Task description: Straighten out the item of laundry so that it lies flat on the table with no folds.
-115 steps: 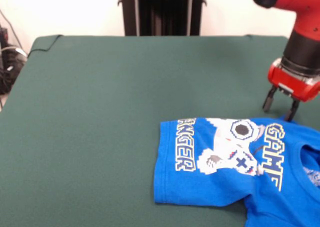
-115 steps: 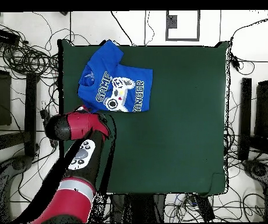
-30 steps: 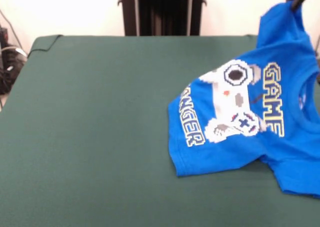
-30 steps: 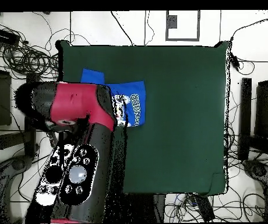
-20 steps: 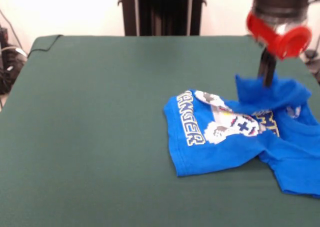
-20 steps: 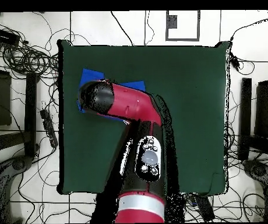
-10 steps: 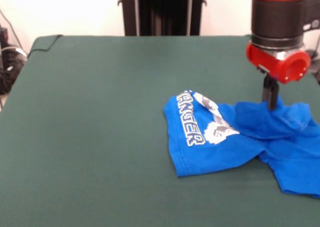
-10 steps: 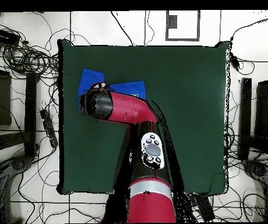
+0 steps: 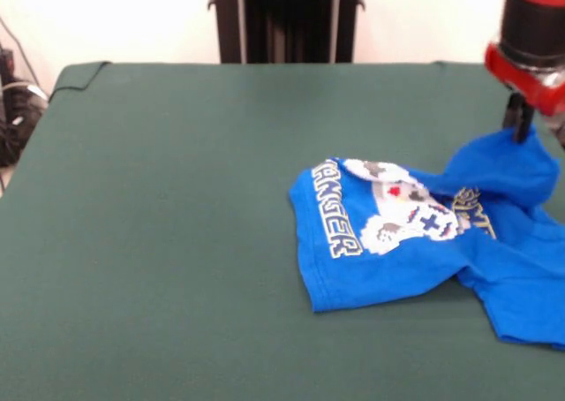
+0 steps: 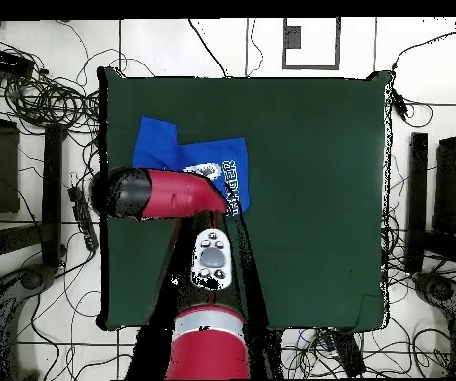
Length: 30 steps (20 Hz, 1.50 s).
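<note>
Over on the left the table [image 9: 159,207] is bare dark green cloth, and moving right we reach the item of laundry [image 9: 388,242], a small blue T-shirt lying toward the right edge, its left hem flat with the lettering and controller print showing. Further right it bunches, one flap rising in a peak. At the far right the gripper [image 9: 521,123] has its fingers pinched shut on that peak, holding it well above the table. This cloth looks light, limp and not fragile; it will drape and fold wherever slack gathers. A hem corner or shoulder seam seems the best hold for pulling it taut.
</note>
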Each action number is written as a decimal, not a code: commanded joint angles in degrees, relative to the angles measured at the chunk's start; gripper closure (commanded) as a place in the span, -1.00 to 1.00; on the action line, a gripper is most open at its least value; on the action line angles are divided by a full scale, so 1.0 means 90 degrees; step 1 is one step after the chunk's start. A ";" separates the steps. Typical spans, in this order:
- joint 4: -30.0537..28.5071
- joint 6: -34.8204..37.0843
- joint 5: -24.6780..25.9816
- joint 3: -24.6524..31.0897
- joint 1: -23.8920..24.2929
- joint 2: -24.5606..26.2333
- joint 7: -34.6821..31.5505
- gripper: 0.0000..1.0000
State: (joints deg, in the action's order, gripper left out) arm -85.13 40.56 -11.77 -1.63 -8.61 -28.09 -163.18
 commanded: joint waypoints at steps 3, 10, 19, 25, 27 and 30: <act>-0.0476 -0.0508 0.0509 -0.0800 -0.1259 0.0656 -0.1342 1.00; -0.0233 -0.1505 0.0451 -0.1241 -0.1611 0.1426 -0.1525 1.00; 0.0304 -0.1027 0.0175 -0.3329 -0.2938 0.2582 -0.2351 1.00; 0.0178 0.0609 0.0161 -0.4921 -0.3958 0.2828 -0.2556 1.00; 0.0085 0.0940 0.0153 -0.5025 -0.4032 0.2673 -0.2369 1.00; -0.0061 0.1351 0.0178 -0.5081 -0.4029 0.2369 -0.2023 1.00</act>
State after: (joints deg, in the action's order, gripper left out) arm -83.51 38.92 -8.27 -39.90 -42.97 -5.74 -164.37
